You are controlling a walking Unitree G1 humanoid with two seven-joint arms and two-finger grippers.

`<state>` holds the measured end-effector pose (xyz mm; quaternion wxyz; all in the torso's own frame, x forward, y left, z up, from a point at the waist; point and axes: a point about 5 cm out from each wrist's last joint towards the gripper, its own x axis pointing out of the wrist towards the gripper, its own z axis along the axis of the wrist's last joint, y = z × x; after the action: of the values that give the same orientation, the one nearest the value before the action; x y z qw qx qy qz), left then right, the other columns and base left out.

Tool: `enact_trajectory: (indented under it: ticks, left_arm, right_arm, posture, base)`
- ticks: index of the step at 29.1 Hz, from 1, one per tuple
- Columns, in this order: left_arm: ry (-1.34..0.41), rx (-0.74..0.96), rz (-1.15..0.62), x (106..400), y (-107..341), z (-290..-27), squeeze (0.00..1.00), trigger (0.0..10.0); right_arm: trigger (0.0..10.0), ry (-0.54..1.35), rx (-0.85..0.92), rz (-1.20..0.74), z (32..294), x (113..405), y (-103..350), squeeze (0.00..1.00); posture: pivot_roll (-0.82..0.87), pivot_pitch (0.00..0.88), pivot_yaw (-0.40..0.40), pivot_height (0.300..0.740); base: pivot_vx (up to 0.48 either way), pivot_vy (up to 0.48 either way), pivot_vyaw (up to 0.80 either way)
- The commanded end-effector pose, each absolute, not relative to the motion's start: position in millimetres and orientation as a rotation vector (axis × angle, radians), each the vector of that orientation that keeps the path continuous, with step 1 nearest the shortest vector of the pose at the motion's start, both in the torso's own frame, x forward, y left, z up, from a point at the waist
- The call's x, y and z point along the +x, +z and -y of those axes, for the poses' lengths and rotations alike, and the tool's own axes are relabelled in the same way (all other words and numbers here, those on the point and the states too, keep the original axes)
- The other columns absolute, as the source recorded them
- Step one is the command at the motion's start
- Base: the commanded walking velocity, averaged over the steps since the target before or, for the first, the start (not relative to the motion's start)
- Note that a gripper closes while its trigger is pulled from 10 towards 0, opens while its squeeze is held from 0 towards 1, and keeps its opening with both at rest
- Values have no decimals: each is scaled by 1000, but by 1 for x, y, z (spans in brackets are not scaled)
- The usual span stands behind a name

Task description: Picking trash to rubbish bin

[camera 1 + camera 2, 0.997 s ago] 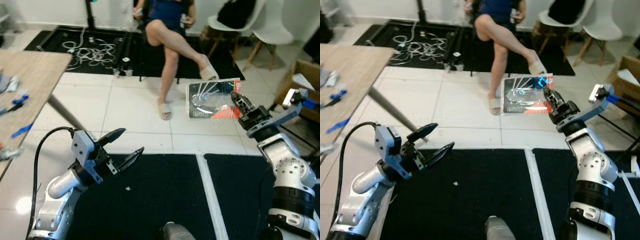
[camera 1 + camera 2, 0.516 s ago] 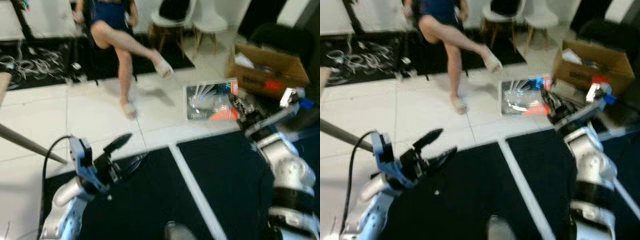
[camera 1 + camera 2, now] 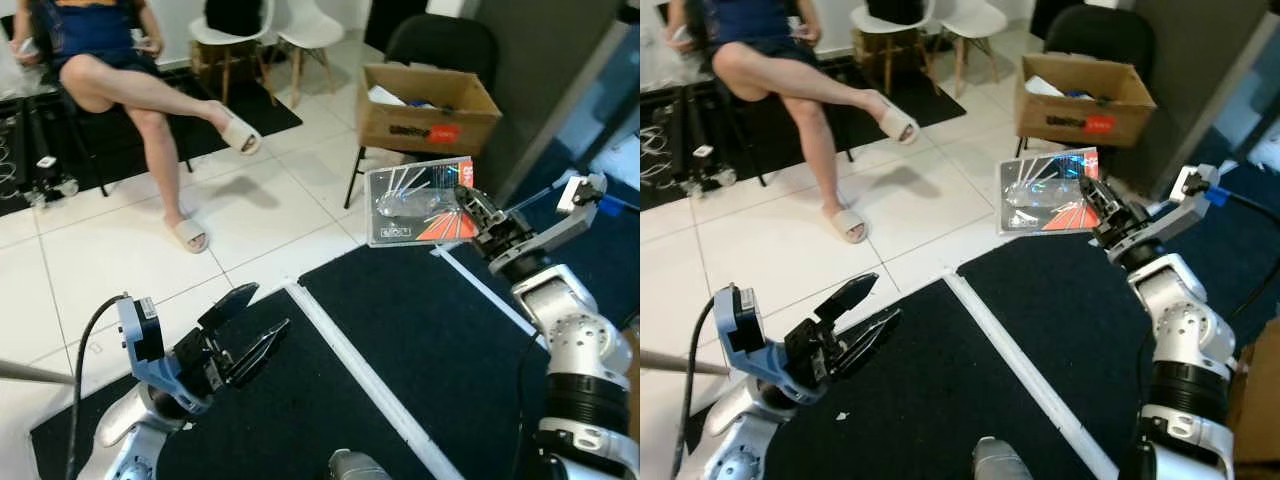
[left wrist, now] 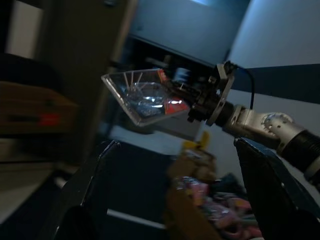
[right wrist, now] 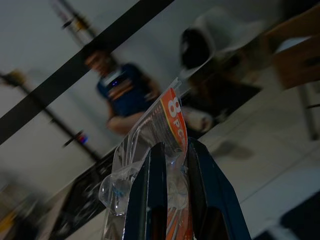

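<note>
My left pincer [image 3: 262, 318] hangs open and empty over the black mat [image 3: 420, 340]. My right pincer [image 3: 470, 205] is clamped on one edge of the clear plastic package [image 3: 415, 203], held out in the air. That thin edge grip could slip if I swing. Beyond it stand a cardboard box [image 3: 428, 105] and a seated person [image 3: 150, 90]; the tiles between leave room.
</note>
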<state>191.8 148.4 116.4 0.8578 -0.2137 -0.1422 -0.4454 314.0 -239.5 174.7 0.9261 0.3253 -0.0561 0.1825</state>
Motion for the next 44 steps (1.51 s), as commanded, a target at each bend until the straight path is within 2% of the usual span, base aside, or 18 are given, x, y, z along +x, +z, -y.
enact_trajectory:
  ticks: [1, 16, 22, 25, 28, 34, 44]
  left_arm:
    - [-943, -460, 306, 190, 119, -146, 0, 10000]
    - [-945, -469, 292, 203, 122, -137, 0, 10000]
    - [-942, -469, 274, 200, 119, -137, 0, 10000]
    - [-940, -468, 270, 200, 119, -137, 0, 10000]
    - [-939, -472, 258, 199, 118, -137, 0, 10000]
    - [-944, -470, 250, 199, 118, -137, 0, 10000]
    - [-941, -474, 246, 199, 118, -137, 0, 10000]
  right_arm:
    - [10000, 369, 654, 113, 242, 314, 175, 0]
    - [10000, 436, 590, 89, 233, 312, 174, 0]
    - [10000, 487, 592, 120, 231, 310, 179, 0]
    - [10000, 519, 657, 193, 232, 308, 190, 0]
    - [10000, 633, 743, 277, 232, 299, 204, 0]
    - [10000, 732, 811, 341, 236, 287, 211, 0]
    - [10000, 745, 777, 306, 228, 288, 210, 0]
  posture:
    - [-93, 0, -38, 740]
    - [-91, 0, -41, 740]
    - [-89, 0, -44, 740]
    - [-89, 0, -44, 740]
    - [-91, 0, -44, 740]
    - [-90, 0, -39, 740]
    - [-88, 0, -40, 740]
  base:
    - [0, 0, -769]
    - [0, 0, -773]
    - [0, 0, 0]
    - [0, 0, 0]
    - [0, 0, 0]
    - [0, 0, 0]
    - [0, 0, 0]
